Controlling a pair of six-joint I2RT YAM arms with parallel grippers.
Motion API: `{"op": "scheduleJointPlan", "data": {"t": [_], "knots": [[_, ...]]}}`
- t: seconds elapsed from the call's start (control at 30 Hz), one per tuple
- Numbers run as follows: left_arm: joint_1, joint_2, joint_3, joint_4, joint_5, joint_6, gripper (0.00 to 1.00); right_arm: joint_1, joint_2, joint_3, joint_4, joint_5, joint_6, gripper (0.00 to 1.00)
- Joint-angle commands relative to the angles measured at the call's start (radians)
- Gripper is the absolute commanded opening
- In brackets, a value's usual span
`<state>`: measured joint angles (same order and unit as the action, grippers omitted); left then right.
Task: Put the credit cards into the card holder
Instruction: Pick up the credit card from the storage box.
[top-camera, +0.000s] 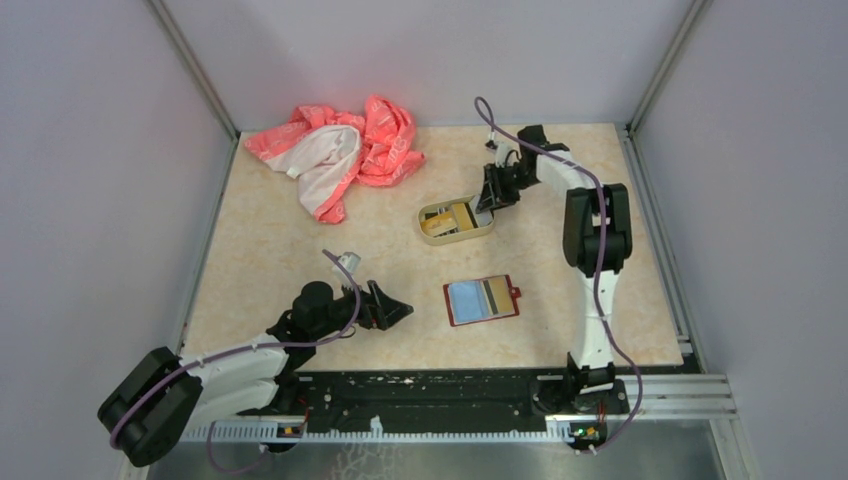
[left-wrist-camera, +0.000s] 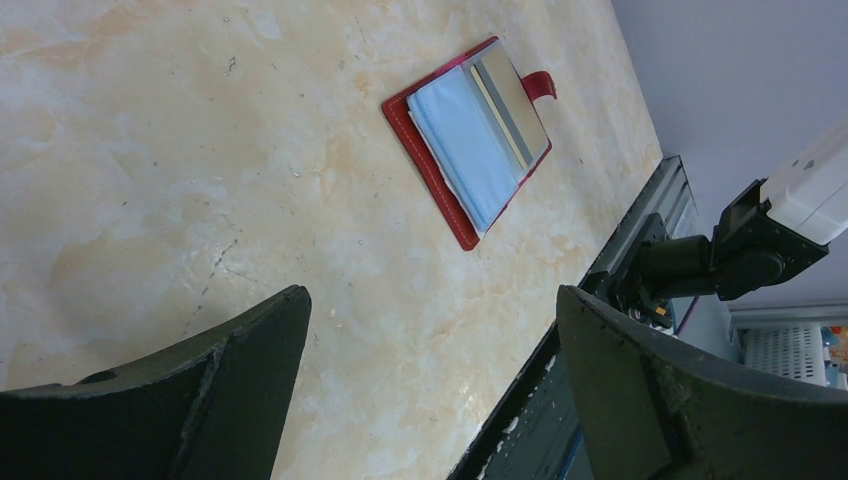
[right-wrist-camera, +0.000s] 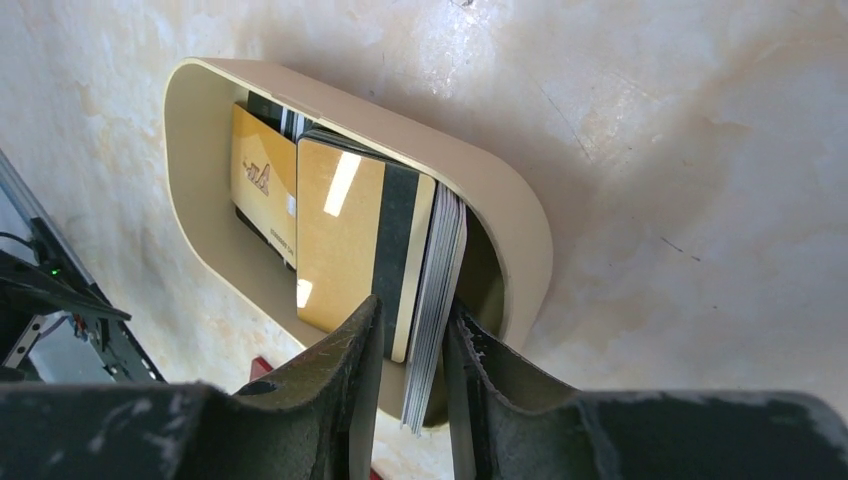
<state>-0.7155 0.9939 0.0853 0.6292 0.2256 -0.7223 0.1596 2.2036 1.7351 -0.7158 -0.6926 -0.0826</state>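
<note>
The card holder (top-camera: 481, 300) lies open on the table, dark red, with a pale blue card (left-wrist-camera: 460, 150) and a striped card in its pockets. My left gripper (top-camera: 400, 308) rests low to its left, jaws wide open and nothing between them (left-wrist-camera: 432, 295). At the back, my right gripper (top-camera: 487, 205) reaches into a tan tin tray (top-camera: 440, 232). In the right wrist view its jaws (right-wrist-camera: 412, 320) are part open around a stack of credit cards (right-wrist-camera: 345, 235) standing on edge, a gold card with a dark stripe in front. Another gold card (right-wrist-camera: 262, 180) lies behind in the tray (right-wrist-camera: 500, 200).
A pink and white cloth (top-camera: 340, 150) is bunched at the back left. A black rail (top-camera: 450, 390) runs along the near table edge, and it shows close to my left gripper's right finger. Grey walls close in the table on three sides.
</note>
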Motion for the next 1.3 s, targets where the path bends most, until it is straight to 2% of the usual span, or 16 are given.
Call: {"op": "scheduleJointPlan", "data": {"t": [0.0, 0.37, 0.63, 1.1, 1.27], "knots": [[0.005, -0.006, 0.001, 0.026, 0.009, 0.001, 0.98, -0.027, -0.036, 0.002, 0.002, -0.072, 0.004, 0.28], [0.005, 0.0, -0.001, 0.028, 0.009, 0.001, 0.98, -0.057, -0.037, -0.006, 0.001, -0.136, 0.015, 0.27], [0.005, -0.004, -0.004, 0.03, 0.009, -0.001, 0.98, -0.072, -0.036, -0.013, 0.008, -0.16, 0.026, 0.2], [0.003, -0.004, -0.005, 0.029, 0.007, 0.0, 0.98, -0.085, -0.036, -0.016, 0.009, -0.174, 0.029, 0.19], [0.005, -0.007, -0.006, 0.03, 0.009, -0.002, 0.98, -0.093, -0.037, -0.017, 0.007, -0.176, 0.029, 0.13]]}}
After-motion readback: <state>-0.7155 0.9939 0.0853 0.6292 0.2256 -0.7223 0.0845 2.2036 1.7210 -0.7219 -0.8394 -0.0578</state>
